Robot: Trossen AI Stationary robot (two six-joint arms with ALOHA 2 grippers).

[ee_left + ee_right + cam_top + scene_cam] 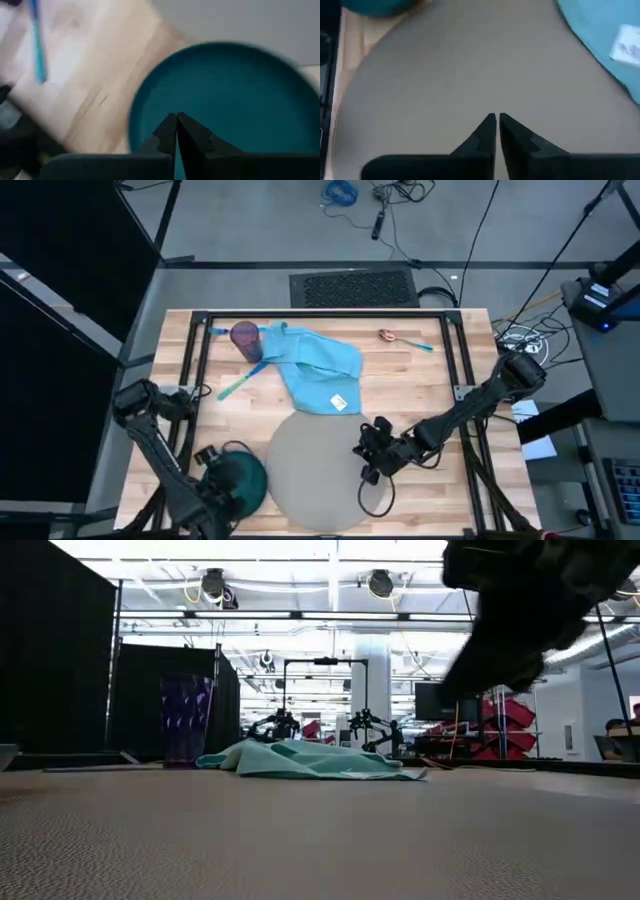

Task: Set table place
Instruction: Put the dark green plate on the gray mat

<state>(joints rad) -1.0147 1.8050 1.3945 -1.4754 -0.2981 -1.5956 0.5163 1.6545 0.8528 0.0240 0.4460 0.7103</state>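
Observation:
The round grey placemat (315,475) lies flat near the table's (420,380) front edge. The dark teal plate (243,480) lies just left of it on the wood, its right rim at the placemat's left edge. My left gripper (212,480) is over the plate's left part, shut; in the left wrist view its fingertips (176,120) point at the plate's inside (225,95). My right gripper (372,458) is shut above the placemat's right edge, raised clear of it in the low view (520,610). Its wrist view shows bare placemat (470,65) ahead. My left gripper points its shut fingers (167,131) down at the inside of the plate, near its left rim. Whether the tips touch the plate, I cannot tell. Nothing shows between the fingers.
A light blue napkin (322,365) lies crumpled behind the placemat, its near corner on the placemat's far edge. A purple cup (245,338) stands at the far left, with a blue-handled utensil (240,385) near it. A spoon (392,336) lies at the far right. A black cable loop (376,496) hangs by my right gripper.

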